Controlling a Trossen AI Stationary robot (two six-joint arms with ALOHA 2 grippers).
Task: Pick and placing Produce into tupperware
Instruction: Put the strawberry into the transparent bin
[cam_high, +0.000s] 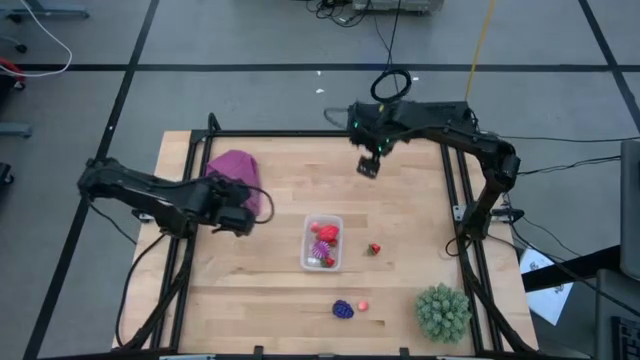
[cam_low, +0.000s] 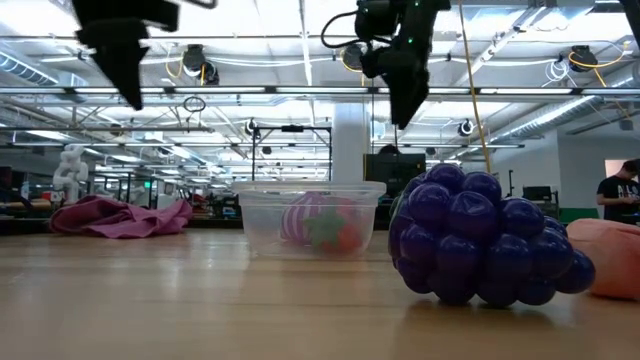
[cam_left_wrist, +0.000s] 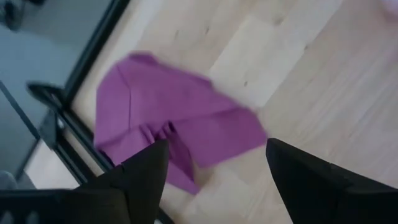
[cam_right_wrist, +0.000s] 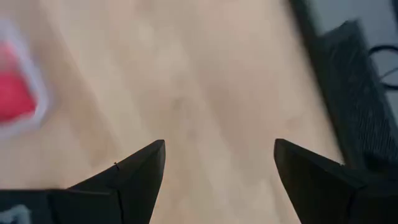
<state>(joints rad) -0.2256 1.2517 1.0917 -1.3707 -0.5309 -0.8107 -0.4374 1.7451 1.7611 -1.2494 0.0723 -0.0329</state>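
Wooden table (cam_high: 270, 290), tupperware (cam_high: 322, 243), cloth (cam_high: 236, 168), hall behind

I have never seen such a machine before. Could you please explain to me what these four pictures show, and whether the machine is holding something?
This is a robot with two dark arms at a wooden table. Each arm ends in a two-finger gripper. One picture looks down from above, one looks level across the table top, and two come from cameras on the wrists.

The left gripper is near a magenta cloth. The right gripper hangs above the far side of the table. Both are open and hold nothing.

In the middle stands a small clear tub with some toy fruits inside. Outside it lie a small red berry, a purple grape bunch beside a small pink piece, and a green spiky ball.
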